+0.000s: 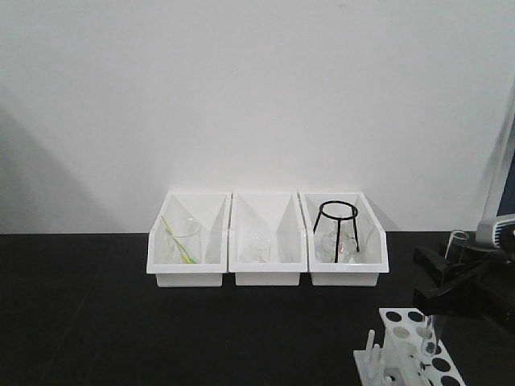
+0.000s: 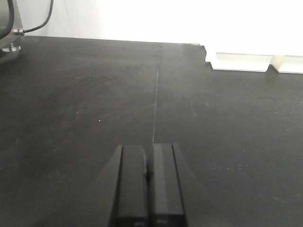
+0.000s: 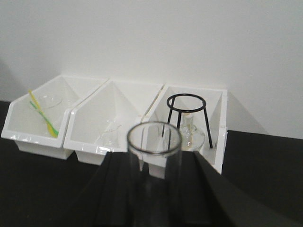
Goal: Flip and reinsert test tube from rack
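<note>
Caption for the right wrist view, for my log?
Right pincer grips the test tube, open rim toward camera, facing three white bins.

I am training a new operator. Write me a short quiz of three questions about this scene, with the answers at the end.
1. True or false: the left claw is shut and holds nothing.
2. In the front view, which of the three white bins holds the black tripod stand? A: left; B: middle; C: right.
3. Fill in the gap: the right claw grips the test tube with its open ____ facing the wrist camera.
Key: 1 true; 2 C; 3 rim.
</note>
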You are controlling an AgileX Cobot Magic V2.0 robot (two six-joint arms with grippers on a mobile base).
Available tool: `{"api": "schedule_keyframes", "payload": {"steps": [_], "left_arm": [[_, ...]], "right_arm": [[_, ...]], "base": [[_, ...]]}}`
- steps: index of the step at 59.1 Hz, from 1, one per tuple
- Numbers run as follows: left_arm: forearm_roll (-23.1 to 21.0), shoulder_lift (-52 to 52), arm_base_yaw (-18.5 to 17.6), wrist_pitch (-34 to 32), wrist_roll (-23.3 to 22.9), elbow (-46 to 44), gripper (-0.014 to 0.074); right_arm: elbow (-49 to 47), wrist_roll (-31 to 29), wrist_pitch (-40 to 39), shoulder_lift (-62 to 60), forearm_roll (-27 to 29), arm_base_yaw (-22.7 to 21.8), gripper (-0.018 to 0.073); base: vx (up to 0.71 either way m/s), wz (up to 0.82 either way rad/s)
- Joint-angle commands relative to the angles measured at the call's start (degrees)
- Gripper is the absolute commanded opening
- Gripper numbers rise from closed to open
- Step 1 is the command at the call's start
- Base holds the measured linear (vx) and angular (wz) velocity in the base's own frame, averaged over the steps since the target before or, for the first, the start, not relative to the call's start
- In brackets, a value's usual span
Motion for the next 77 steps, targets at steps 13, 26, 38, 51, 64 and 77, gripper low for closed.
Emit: {"api": "schedule_keyframes", "payload": {"steps": [13,26,38,51,64,77], "left_arm": [[-0.3,-0.6,-0.4,-5.0,0.0,0.0,-0.0006],[-0.3,-0.6,-0.4,-5.0,0.0,0.0,-0.0006],[-0.3,-0.6,-0.4,-5.0,0.0,0.0,-0.0006],[-0.3,-0.6,-0.4,-5.0,0.0,0.0,-0.0006],[-0.3,-0.6,-0.4,-5.0,0.0,0.0,-0.0006],[-0.3,-0.6,-0.4,-5.0,0.0,0.0,-0.0006]], "right_arm": [[1.9,-8.8,-13.0,3.0,9.8,-0.4,0.0127],[2.2,-9.2,-15.8,6.1,6.5,-0.3,0.0127],[2.2,-10.2,-16.1,8.1,2.9,-0.3,0.0127],[2.2,-8.9,-17.6,10.6,-0.1,-0.3,0.0127],[2.2,-8.8,-19.8,13.9,-0.4,-0.3,0.0127],[5.5,-11.3,-28.1,16.5,0.9,-0.3,0.0127]], "base": [[0.00,0.00],[0.00,0.00],[0.00,0.00],[0.00,0.00],[0.00,0.00],[0.00,0.00]]}}
